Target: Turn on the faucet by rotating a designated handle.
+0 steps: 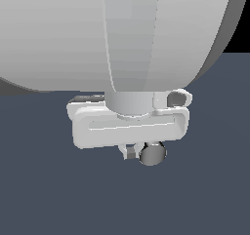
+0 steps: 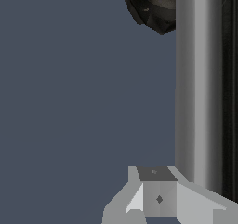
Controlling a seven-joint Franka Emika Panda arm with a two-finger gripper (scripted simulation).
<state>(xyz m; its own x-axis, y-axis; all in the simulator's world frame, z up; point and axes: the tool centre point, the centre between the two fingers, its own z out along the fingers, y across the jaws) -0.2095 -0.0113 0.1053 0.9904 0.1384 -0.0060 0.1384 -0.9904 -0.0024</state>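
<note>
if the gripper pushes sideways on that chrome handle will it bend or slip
The handle looks like a rigid metal bar, so bending seems unlikely. Its smooth shiny surface may let a finger slide along it. Joined to the black faucet, it should probably swing rather than roll free.

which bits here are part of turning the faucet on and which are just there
Part of the job:
- smooth chrome-silver cylindrical handle bar
- black ridged round faucet base
- white robot claw, right beside the handle bar; whether it touches cannot be told

Just there:
- plain dark blue-grey floor
- large white robot arm body filling the upper part of the exterior view
</note>
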